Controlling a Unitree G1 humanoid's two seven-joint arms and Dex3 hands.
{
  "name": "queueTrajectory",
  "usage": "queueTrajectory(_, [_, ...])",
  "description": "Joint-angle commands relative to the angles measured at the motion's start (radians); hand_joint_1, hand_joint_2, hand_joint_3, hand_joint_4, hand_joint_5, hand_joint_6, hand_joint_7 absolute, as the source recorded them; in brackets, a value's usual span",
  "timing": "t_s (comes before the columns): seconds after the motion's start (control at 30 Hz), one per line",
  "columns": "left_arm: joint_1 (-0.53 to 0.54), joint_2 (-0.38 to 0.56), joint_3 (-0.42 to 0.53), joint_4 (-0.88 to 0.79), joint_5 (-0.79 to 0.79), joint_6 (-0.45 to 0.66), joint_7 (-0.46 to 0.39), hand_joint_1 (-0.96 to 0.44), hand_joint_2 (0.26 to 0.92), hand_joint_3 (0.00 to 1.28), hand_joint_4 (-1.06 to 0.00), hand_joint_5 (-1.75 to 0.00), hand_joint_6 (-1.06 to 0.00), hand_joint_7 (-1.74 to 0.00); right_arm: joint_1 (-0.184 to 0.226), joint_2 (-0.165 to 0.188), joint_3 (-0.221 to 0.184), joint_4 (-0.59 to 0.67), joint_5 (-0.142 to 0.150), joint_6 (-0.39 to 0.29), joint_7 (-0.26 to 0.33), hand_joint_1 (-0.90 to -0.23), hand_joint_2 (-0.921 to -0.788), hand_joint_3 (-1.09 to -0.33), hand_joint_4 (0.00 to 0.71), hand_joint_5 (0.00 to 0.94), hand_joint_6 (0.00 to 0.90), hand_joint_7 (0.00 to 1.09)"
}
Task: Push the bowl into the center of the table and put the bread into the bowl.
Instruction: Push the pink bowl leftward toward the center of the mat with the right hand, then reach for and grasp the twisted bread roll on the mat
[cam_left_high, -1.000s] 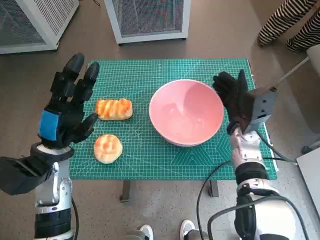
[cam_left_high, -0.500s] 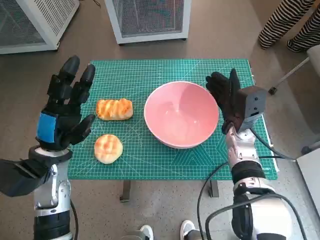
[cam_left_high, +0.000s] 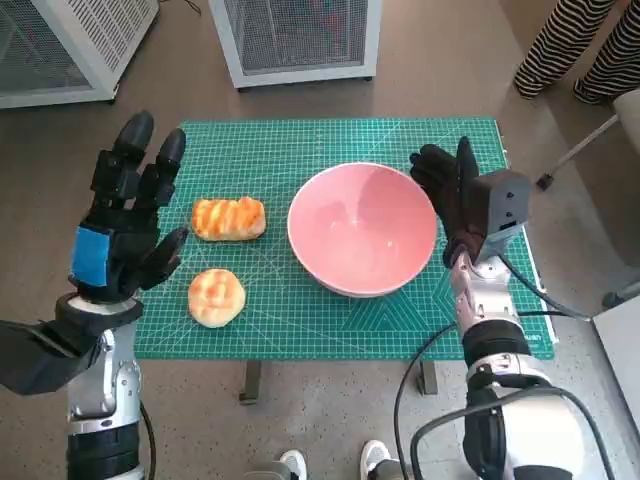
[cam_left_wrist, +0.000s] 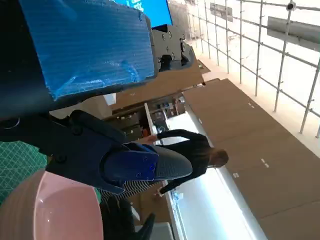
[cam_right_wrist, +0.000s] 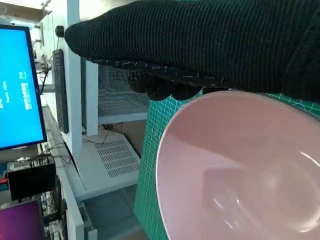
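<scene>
Our left hand hangs over the left edge of the table, fingers spread wide apart and pointing up the frame, gripping nothing; the blue tape on its back faces the head camera. Over on the right, our gloved right hand stands upright against the right side of the bowl, fingers extended along the rim and holding nothing. In the right wrist view the glove sits just above the pink rim, so close that we cannot tell from there whether it actually presses the wall.

The bowl itself sits a little right of the middle of the green mat, upright, its inside bare pink. To its left, well apart from it, lie two pieces of bread: a long ridged bread in the centre-left of the frame, and a round bread just below it. Neither touches the other or the hand.

Beyond the mat we see white mesh cabinets along the top of the frame and a person's striped legs in the upper right corner. The left wrist view catches a slice of the bowl at lower left.
</scene>
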Motion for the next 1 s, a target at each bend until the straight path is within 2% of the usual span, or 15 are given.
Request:
queueTrajectory(0.03, [0.01,0.007,0.001,-0.012,0.009,-0.013,0.004,-0.68,0.921,0.34,-0.24,0.0,-0.06,-0.29,-0.009,-0.014,-0.005,0.001,0.001,-0.009,0.016,-0.534,-0.921,-0.806,0.166,0.004,0.086,0.35])
queueTrajectory(0.23, [0.003,0.009,0.002,-0.005,0.009,-0.012,0.003,-0.69,0.921,0.34,-0.24,0.0,-0.06,-0.29,-0.026,-0.023,-0.013,-0.032,0.02,-0.091,0.053,-0.521,-0.921,-0.797,0.167,0.003,0.075,0.38])
queueTrajectory(0.3, [-0.001,0.012,0.002,0.001,0.013,-0.014,0.004,-0.69,0.921,0.34,-0.24,0.0,-0.06,-0.28,-0.027,-0.027,-0.016,-0.043,0.027,-0.135,0.076,-0.528,-0.921,-0.791,0.169,0.002,0.057,0.42])
queueTrajectory(0.43, [-0.017,0.021,0.0,0.019,0.04,-0.022,0.013,-0.69,0.921,0.34,-0.24,0.0,-0.06,-0.28,-0.021,-0.034,-0.027,-0.082,0.053,-0.266,0.152,-0.558,-0.921,-0.773,0.171,0.001,0.035,0.47])
queueTrajectory(0.53, [-0.035,0.04,-0.003,0.037,0.087,-0.033,0.025,-0.7,0.921,0.34,-0.24,0.0,-0.07,-0.28,-0.013,-0.03,-0.05,-0.125,0.111,-0.367,0.254,-0.586,-0.921,-0.751,0.188,0.009,0.03,0.49])
queueTrajectory(0.73, [-0.07,0.108,-0.022,0.051,0.195,-0.021,0.035,-0.7,0.921,0.35,-0.24,0.0,-0.07,-0.27,0.021,-0.005,-0.068,-0.246,0.225,-0.502,0.435,-0.596,-0.921,-0.734,0.224,0.018,0.025,0.54])
queueTrajectory(0.87, [-0.09,0.169,-0.048,0.029,0.278,0.048,0.037,-0.67,0.921,0.33,-0.21,0.0,-0.07,-0.27,0.055,0.005,-0.056,-0.339,0.277,-0.553,0.504,-0.585,-0.921,-0.731,0.232,0.017,0.022,0.56])
queueTrajectory(1.0, [-0.119,0.233,-0.082,0.001,0.364,0.148,0.03,-0.66,0.921,0.31,-0.18,0.0,-0.06,-0.28,0.091,0.011,-0.043,-0.422,0.33,-0.567,0.563,-0.583,-0.921,-0.729,0.235,0.016,0.028,0.57])
